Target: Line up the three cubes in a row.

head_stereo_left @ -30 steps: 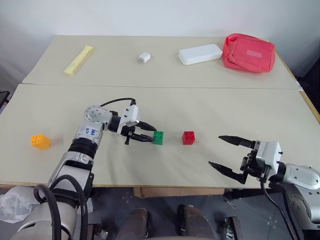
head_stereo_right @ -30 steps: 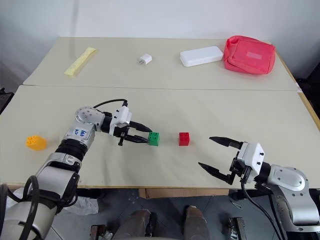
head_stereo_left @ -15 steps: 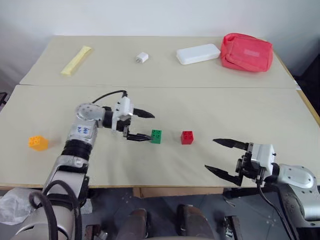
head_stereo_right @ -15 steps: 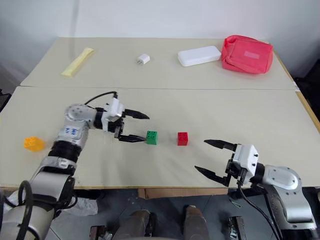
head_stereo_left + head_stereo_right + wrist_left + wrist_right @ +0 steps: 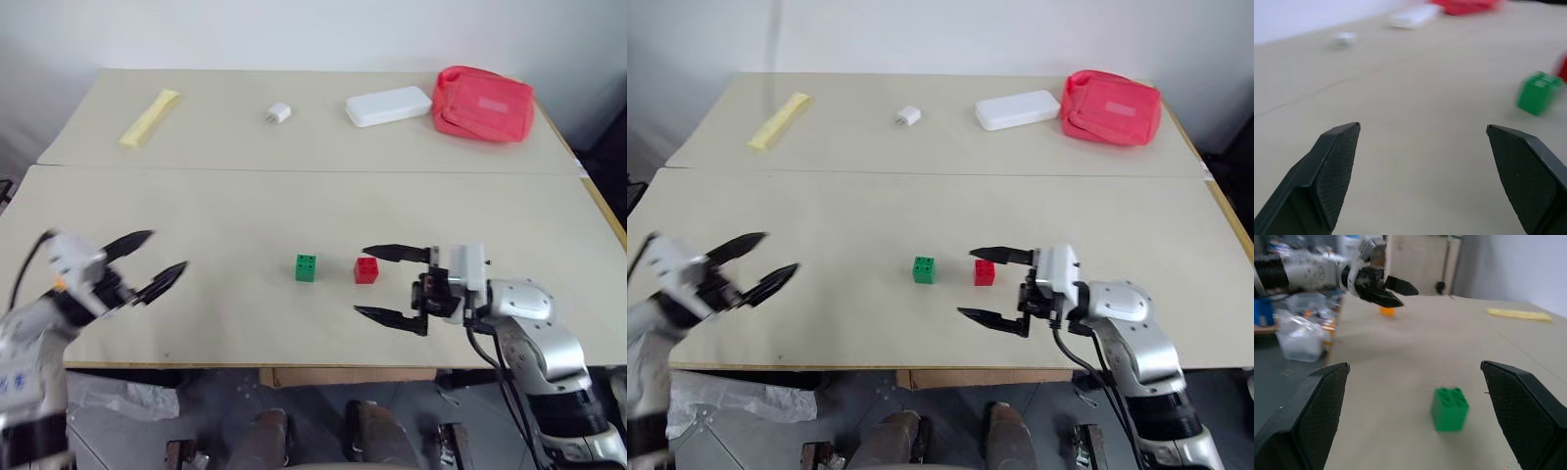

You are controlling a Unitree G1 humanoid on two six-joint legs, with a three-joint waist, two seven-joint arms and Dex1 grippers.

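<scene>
The green cube (image 5: 306, 267) and the red cube (image 5: 367, 269) sit side by side near the middle of the front table, a small gap between them. In the right wrist view the orange-yellow cube (image 5: 1387, 311) lies far off at the table's left, just behind my left gripper (image 5: 1396, 291). My left gripper (image 5: 167, 251) hangs open and empty over the left front of the table, well away from the green cube (image 5: 1538, 93). My right gripper (image 5: 361, 281) is open and empty, pointing left, its fingertips close by the red cube.
On the rear table lie a pale yellow packet (image 5: 150, 117), a white charger plug (image 5: 278, 114), a white box (image 5: 390, 105) and a red pouch (image 5: 485, 102). A seam (image 5: 294, 168) runs between the two tables. The front edge lies just below both grippers.
My left gripper opened beside the green cube and swung away to the left and back. My right gripper moved left, up to the red cube. The green and red cubes stayed put.
</scene>
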